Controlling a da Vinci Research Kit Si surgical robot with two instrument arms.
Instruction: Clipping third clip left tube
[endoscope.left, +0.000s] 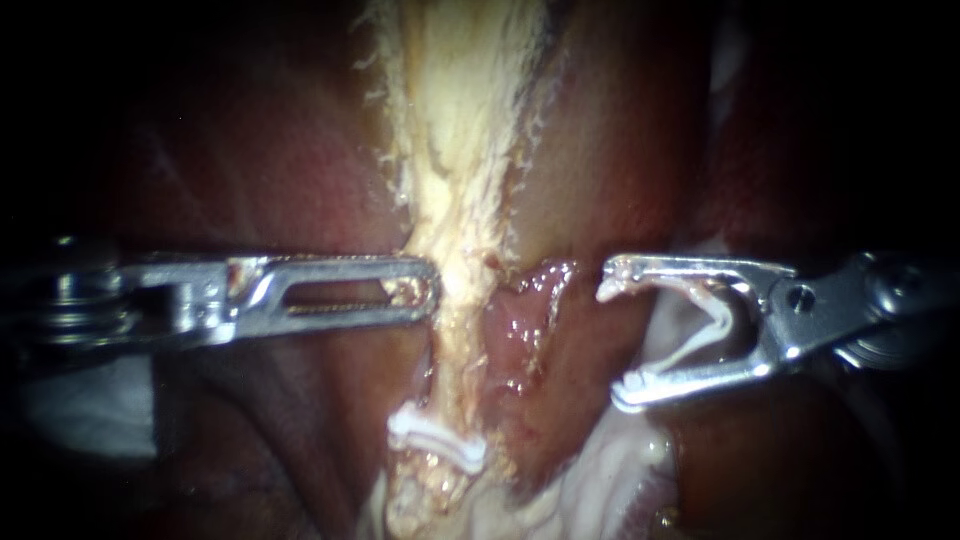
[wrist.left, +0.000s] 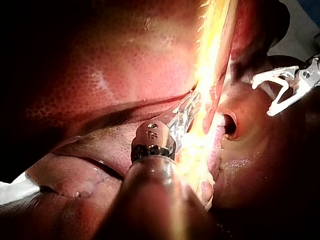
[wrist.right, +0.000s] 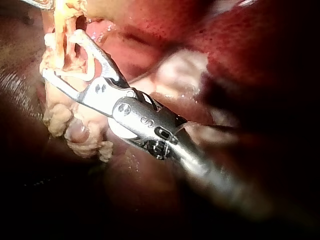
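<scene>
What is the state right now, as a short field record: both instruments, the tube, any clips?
Left instrument: jaws shut on the pale tube, gripping it from the side
Right instrument: jaws wide apart, carrying the loaded clip, which is open between them
Right instrument to tube: apart in the endoscope view, jaws not yet around it
Placed clip: one visible, across the tube below the left instrument's grip
Other clips on the tube: none visible
</scene>
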